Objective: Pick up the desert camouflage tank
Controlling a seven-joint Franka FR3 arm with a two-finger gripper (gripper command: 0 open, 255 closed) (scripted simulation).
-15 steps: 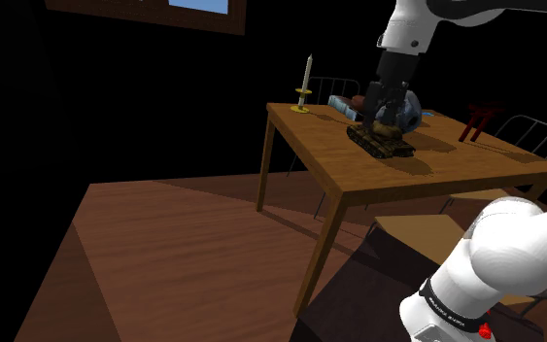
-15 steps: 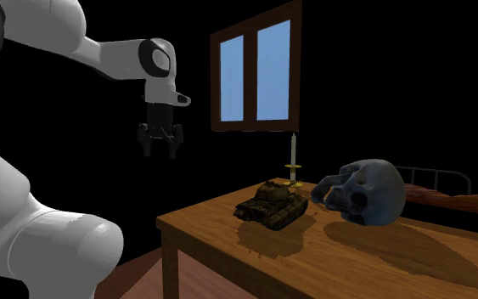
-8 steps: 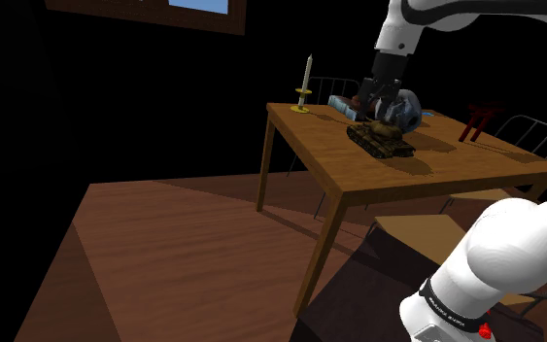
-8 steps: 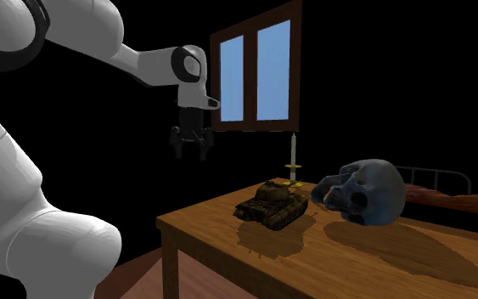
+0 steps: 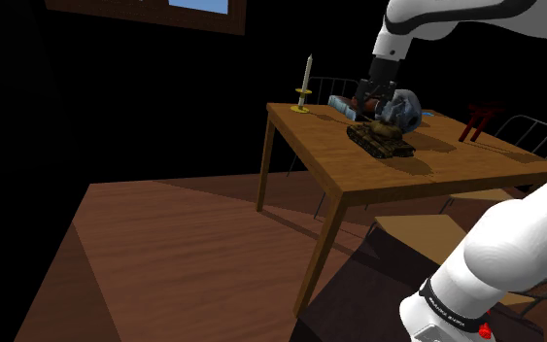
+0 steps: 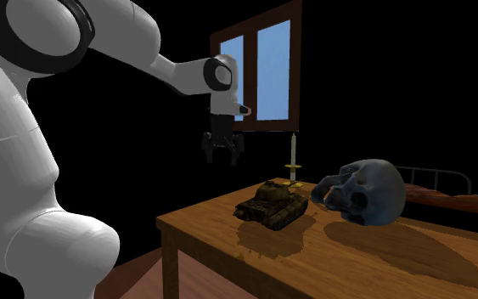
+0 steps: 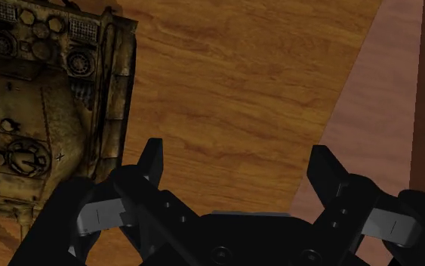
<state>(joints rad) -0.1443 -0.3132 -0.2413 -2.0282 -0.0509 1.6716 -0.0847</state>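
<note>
The tank (image 5: 380,139) is a small tan and brown camouflaged model standing on the wooden table (image 5: 456,167), in front of a bluish skull (image 5: 406,109). In the second exterior view the tank (image 6: 271,205) sits well in from the table's left corner. My gripper (image 6: 223,158) hangs open in the air above the table, higher than the tank and towards that view's left of it. In the wrist view the tank (image 7: 44,106) lies beyond and outside one finger, and the open gripper (image 7: 238,162) looks down on bare wood near the table's edge. Nothing is between the fingers.
A candle (image 6: 293,161) in a yellow holder stands at the table's far corner. The skull (image 6: 368,191) is close beside the tank. A window (image 6: 255,72) is behind. A red stand (image 5: 477,121) is on the table and metal chairs (image 5: 533,136) are past it. Wooden floor (image 5: 184,243) lies below.
The arm has swung the gripper towards the table, rightward in the second exterior view and slightly lower, closer to the tank. The fingers stayed open. The tank has not moved.
</note>
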